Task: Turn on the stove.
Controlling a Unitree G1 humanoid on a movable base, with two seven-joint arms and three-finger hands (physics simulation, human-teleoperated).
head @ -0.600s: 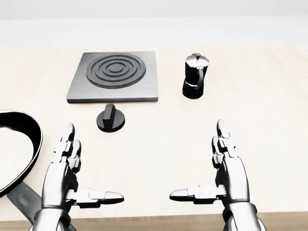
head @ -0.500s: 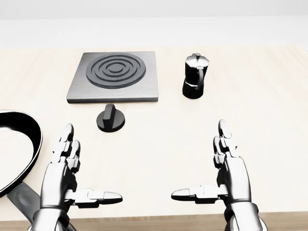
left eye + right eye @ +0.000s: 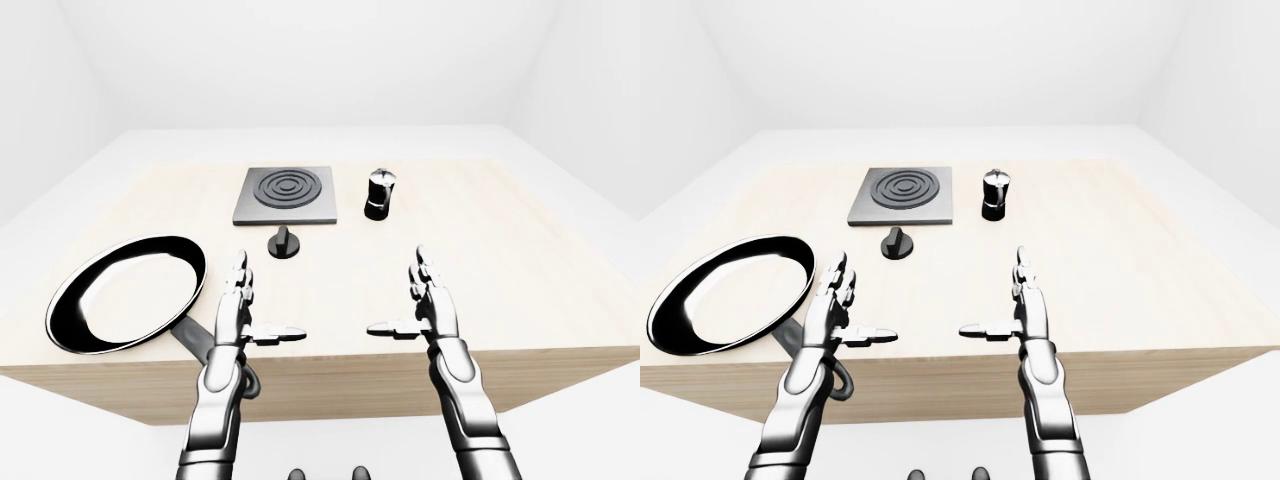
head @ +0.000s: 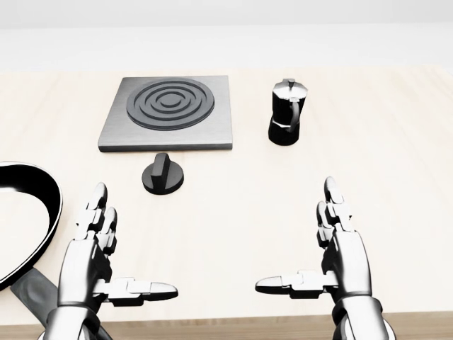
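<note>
The stove is a grey square plate with a dark ring burner (image 4: 168, 112) at the upper middle of the head view. Its black round knob (image 4: 163, 175) lies on the wooden table just below the plate. My left hand (image 4: 120, 265) is open, fingers stretched out and thumb pointing right, low in the view and below-left of the knob. My right hand (image 4: 318, 262) is open in mirror pose at the lower right. Neither hand touches anything.
A black and silver moka pot (image 4: 287, 112) stands right of the stove. A large black frying pan (image 3: 125, 292) lies at the left, its handle running down toward the table's near edge (image 3: 330, 375). White walls surround the table.
</note>
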